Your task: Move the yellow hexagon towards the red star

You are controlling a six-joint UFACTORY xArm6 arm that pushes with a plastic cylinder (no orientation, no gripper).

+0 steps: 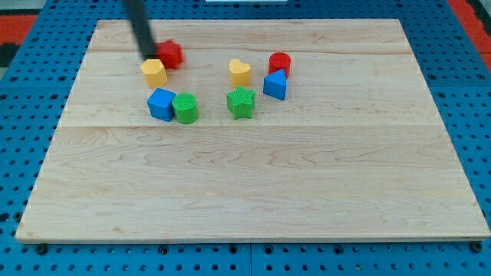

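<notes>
My tip (148,55) stood near the top-left part of the wooden board (253,199), its dark rod slanting down from the view's top; it was a bare rod end with nothing to clench or release, and it held nothing. It rested just above the yellow hexagon (153,72) and just left of the red star (170,54) — whether it touched either block I could not tell. The yellow hexagon lay directly below and a little left of the red star, the two close together, nearly touching. Below them sat a blue block (161,104) and, touching its right side, a green cylinder (185,108). Towards the middle of the board's top half a second group stood apart from the first — a yellow heart (240,72), a red cylinder (279,64) to its right, a blue block with a slanted top (275,85) just under that cylinder, and a green star (241,102) beneath the heart. No container showed anywhere; every block lay loose on the board, which rested on a blue perforated table (23,153).
</notes>
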